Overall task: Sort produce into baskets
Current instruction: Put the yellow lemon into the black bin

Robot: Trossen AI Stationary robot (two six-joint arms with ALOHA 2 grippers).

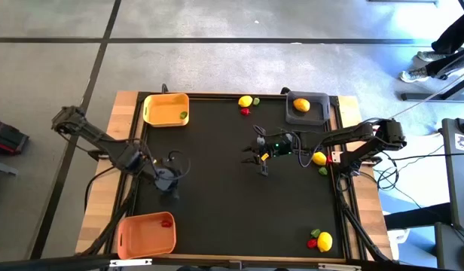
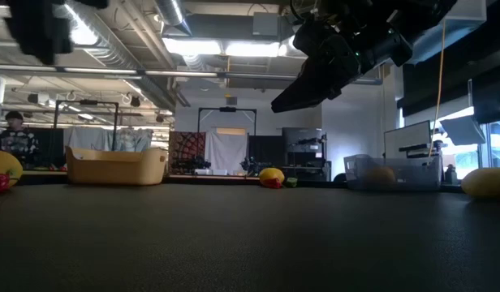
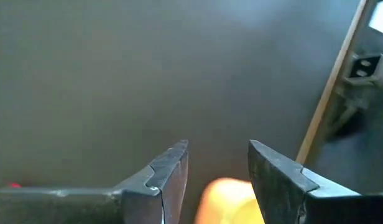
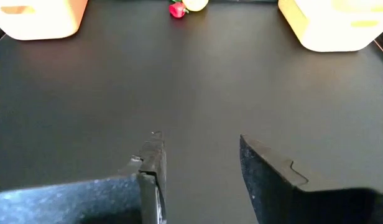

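— Lemons are scattered all round the counter (image 1: 217,218): one with a red piece at the far edge (image 1: 245,101), one (image 1: 319,158) with a green bit at the right edge, one (image 1: 324,242) with red and green bits in the near right corner.

— And the baskets?

— Yellow basket (image 1: 166,109) in the far left corner holds a green piece, orange basket (image 1: 145,234) in the near left corner holds a red one, grey basket (image 1: 307,107) at the far right holds a lemon.

— Are the claws carrying anything?

— No. The left claw (image 3: 217,163) hovers near the left edge, fingers parted, nothing between them; the right claw (image 4: 198,155) hangs mid-counter, likewise parted and empty.

— What might go wrong?

— I'd guess the clusters. Pieces sit touching, so closing on a lemon could knock its small neighbour off the edge, or a round lemon could roll away.
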